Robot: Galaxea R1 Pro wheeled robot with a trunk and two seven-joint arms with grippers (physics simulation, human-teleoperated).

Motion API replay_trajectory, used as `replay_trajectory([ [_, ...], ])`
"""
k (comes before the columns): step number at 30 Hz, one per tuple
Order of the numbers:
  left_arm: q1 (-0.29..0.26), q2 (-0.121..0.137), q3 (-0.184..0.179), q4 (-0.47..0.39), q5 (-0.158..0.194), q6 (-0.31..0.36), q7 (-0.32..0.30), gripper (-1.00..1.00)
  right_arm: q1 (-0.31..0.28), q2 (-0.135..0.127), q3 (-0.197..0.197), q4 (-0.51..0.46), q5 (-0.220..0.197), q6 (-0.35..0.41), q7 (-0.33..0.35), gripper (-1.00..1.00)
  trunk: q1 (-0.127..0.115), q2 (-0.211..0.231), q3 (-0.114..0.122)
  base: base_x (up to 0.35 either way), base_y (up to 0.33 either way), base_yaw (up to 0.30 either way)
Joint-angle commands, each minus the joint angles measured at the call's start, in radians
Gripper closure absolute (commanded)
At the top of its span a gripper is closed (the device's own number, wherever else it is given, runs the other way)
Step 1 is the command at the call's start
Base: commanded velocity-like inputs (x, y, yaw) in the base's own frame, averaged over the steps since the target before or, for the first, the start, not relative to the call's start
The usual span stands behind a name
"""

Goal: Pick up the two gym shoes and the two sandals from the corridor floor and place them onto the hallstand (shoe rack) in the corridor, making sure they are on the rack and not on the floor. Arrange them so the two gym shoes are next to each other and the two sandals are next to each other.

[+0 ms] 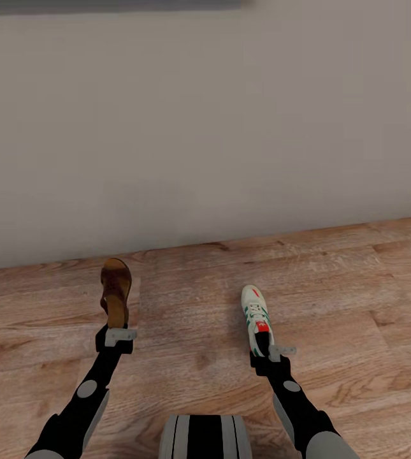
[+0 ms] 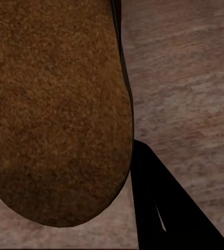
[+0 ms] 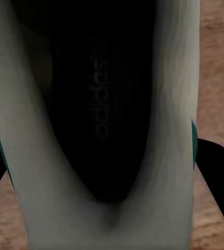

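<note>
A brown sandal (image 1: 116,290) is held above the wood-plank corridor floor (image 1: 186,306), and my left gripper (image 1: 117,326) is shut on its heel end. Close up in the left wrist view, the sandal's brown footbed (image 2: 54,104) covers most of the picture, with one dark finger (image 2: 164,208) beside it. A white gym shoe (image 1: 257,315) with green stripes and a red tongue tab is held by my right gripper (image 1: 267,344), shut on its heel. The right wrist view looks into the gym shoe's dark inside (image 3: 99,104). The hallstand is out of view.
A plain pale wall (image 1: 205,127) rises straight ahead and meets the floor just beyond the held shoes. A dark edge of something (image 1: 109,4) mounted on the wall runs along the top. My own base (image 1: 205,437) shows at the bottom centre.
</note>
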Motion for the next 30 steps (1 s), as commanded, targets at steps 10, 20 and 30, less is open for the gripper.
replay_trajectory([
  [10, 0.029, 0.035, 0.046, 0.171, -0.013, -0.009, -0.001, 1.0, -0.001, 0.005, -0.005, -0.002, 0.01, -0.007, -0.001, 1.0, -0.005, 0.002, 0.038, 0.0, 0.0, 0.0],
  [20, 0.071, 0.049, 0.082, 0.357, 0.005, -0.096, 0.0, 1.0, 0.0, -0.006, -0.008, -0.078, 0.016, -0.031, -0.008, 1.0, -0.009, 0.005, 0.086, 0.0, 0.0, -0.109],
  [30, 0.08, 0.048, 0.085, 0.398, 0.022, -0.11, 0.001, 1.0, 0.065, -0.078, -0.01, -0.082, 0.015, -0.069, -0.028, 1.0, -0.014, 0.007, 0.138, 0.0, 0.0, -0.164],
])
